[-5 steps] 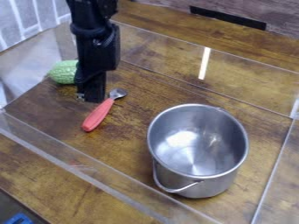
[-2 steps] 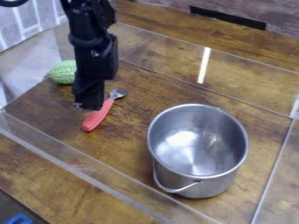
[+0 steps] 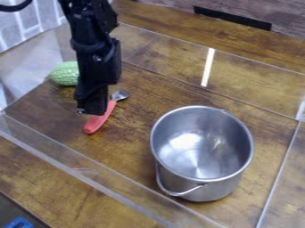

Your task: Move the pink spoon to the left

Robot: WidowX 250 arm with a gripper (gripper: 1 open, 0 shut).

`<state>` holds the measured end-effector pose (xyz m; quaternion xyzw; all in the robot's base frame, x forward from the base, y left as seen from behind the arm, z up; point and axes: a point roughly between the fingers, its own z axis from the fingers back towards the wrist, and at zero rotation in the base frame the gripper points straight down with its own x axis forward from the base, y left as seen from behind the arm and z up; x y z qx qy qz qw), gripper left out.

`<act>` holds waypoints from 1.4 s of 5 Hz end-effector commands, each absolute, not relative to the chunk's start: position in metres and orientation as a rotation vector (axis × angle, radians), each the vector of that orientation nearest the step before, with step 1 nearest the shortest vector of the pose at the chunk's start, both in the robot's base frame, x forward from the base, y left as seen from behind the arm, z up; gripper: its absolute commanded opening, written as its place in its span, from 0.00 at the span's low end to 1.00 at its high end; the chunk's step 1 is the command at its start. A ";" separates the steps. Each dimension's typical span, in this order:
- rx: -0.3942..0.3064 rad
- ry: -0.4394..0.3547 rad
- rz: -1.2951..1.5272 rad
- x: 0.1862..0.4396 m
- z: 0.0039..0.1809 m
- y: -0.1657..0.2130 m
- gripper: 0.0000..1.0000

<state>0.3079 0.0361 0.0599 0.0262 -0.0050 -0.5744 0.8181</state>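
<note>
Gripper (image 3: 94,109) points straight down, jaws closed tight — tips sit right at the upper part of the pink spoon (image 3: 99,119), apparently touching it; a real grip can't be confirmed. The spoon lies flat on the wooden table (image 3: 143,76), its handle running down-left from under the jaws. Green bumpy vegetable (image 3: 64,74) is behind-left of the jaws; steel pot (image 3: 201,150) is well off to their right.

A single view — raised at the near side, angled down and across the wooden table (image 3: 238,62), close enough that the steel pot (image 3: 202,151) sits near-right — arm far-left
</note>
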 end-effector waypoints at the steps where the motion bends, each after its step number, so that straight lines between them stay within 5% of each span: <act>1: 0.096 -0.071 -1.208 0.310 0.076 0.042 0.00; 6: 0.070 -0.090 -1.201 0.307 0.066 0.044 0.00; 7: 0.068 -0.072 -1.200 0.307 0.078 0.043 0.00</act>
